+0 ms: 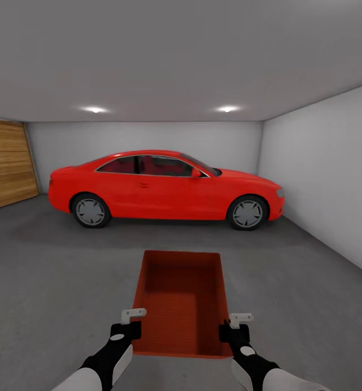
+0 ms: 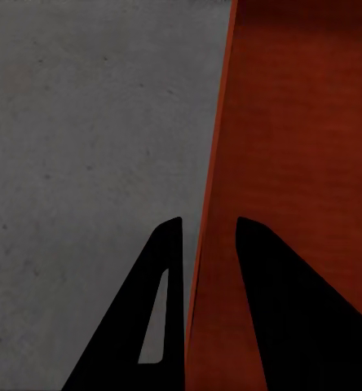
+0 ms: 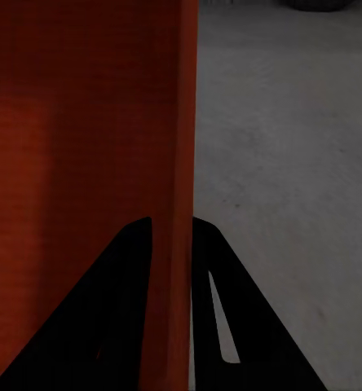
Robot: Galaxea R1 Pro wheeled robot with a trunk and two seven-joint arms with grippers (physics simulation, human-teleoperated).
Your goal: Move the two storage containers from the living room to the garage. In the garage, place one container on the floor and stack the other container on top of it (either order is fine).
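Bin (image 1: pixel 181 301) between the two grippers: that is the relation the next move hangs on. Its long axis runs straight ahead from the robot toward the red car (image 1: pixel 164 187), and each arm holds one long side wall near the bin's near end, so neither arm is nearer than the other. The left gripper (image 1: pixel 131 321) straddles the left wall; in the left wrist view its fingers (image 2: pixel 161 309) sit one outside and one inside the wall, close against it. The right gripper (image 1: pixel 236 325) does the same on the right wall, its fingers (image 3: pixel 218 318) pinching the thin edge. Both look clamped on the bin rather than apart. The bin seems to hang well above the grey floor (image 1: pixel 56 271) of the garage, well short of the car. I judge that carrying it level, both arms together, comes next.
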